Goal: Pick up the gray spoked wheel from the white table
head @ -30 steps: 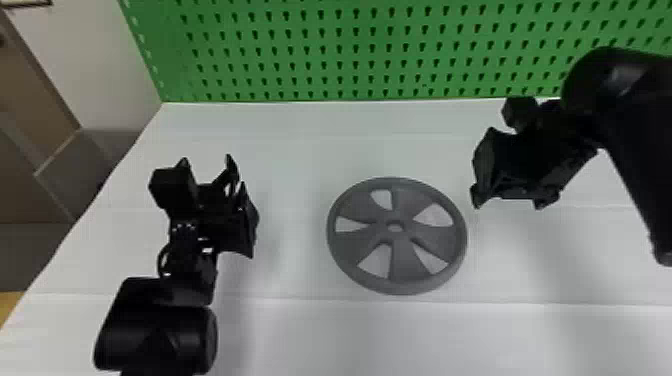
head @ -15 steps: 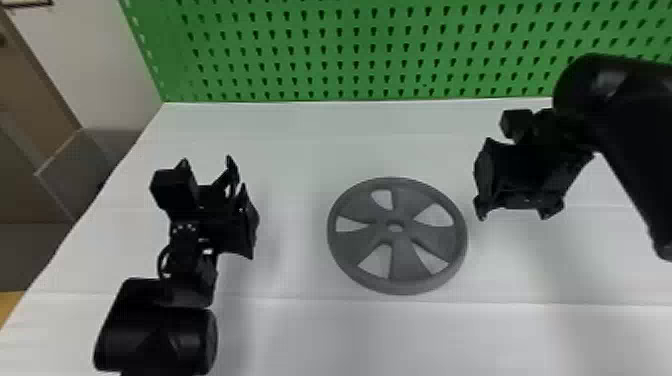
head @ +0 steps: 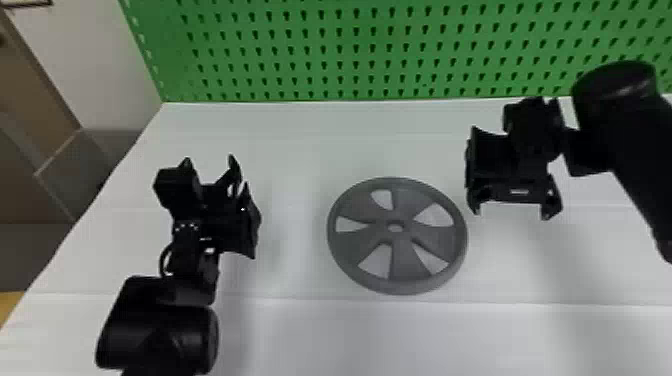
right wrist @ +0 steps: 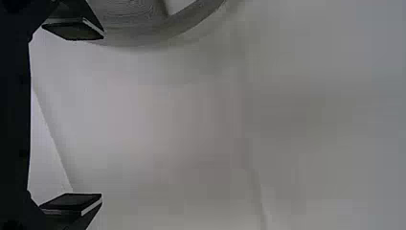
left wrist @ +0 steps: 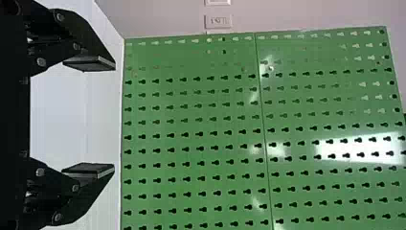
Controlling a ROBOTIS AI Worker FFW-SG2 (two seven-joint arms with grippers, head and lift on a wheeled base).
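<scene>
Gray wheel [head: 409, 260], one, flat on the table [head: 280, 340], ungripped. Right gripper [right wrist: 102, 115], jaws apart, right of the wheel; left gripper [left wrist: 114, 117], jaws likewise apart, left of it. Step, seemingly: approach; next, right jaws brought over the rim [head: 400, 288] and lowered astride it.

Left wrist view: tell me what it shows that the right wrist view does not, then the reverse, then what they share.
Left wrist view: the green pegboard, the pale wall behind it with a small plate, and the left gripper.

Right wrist view: part of the gray spoked wheel, lying on the table, and the right gripper.

Both: an open, empty gripper with black fingers, and some of the white table.
</scene>
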